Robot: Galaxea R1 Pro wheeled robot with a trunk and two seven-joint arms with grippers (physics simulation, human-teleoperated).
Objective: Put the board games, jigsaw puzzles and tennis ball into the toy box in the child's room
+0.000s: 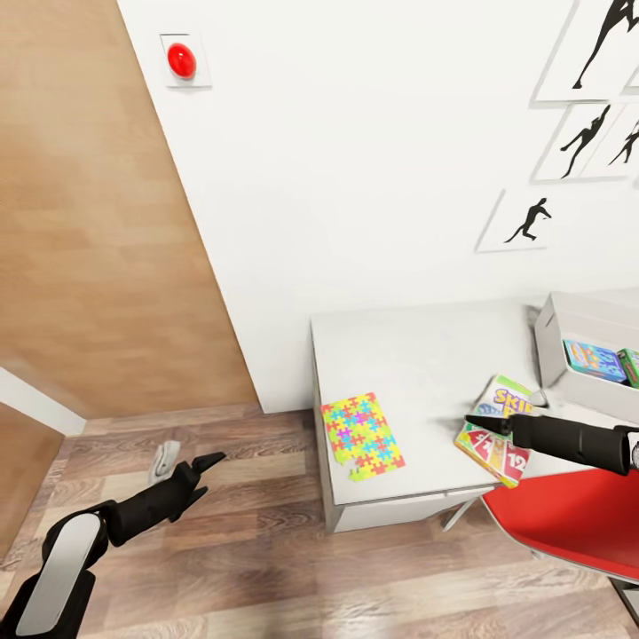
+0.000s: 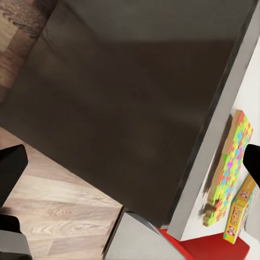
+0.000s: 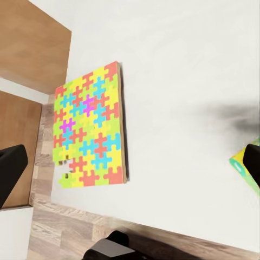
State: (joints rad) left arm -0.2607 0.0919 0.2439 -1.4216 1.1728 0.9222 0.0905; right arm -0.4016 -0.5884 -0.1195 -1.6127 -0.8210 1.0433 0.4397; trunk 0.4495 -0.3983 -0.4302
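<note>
The flat puzzle looks light, stiff and thin; with jaws apart, the right gripper should pinch its side edges.

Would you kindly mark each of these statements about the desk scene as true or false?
1. The jigsaw puzzle lies flat on the table. True.
2. The Skip-Bo box is inside the toy box. False: it lies on the table, outside the toy box.
3. The right pincer grips the puzzle. False: it hovers by the Skip-Bo box, open and empty.
4. The left pincer hangs over the wooden floor. True.
5. A red chair stands at the table. True.
6. The toy box is empty. False: a blue box sits in it.
</note>
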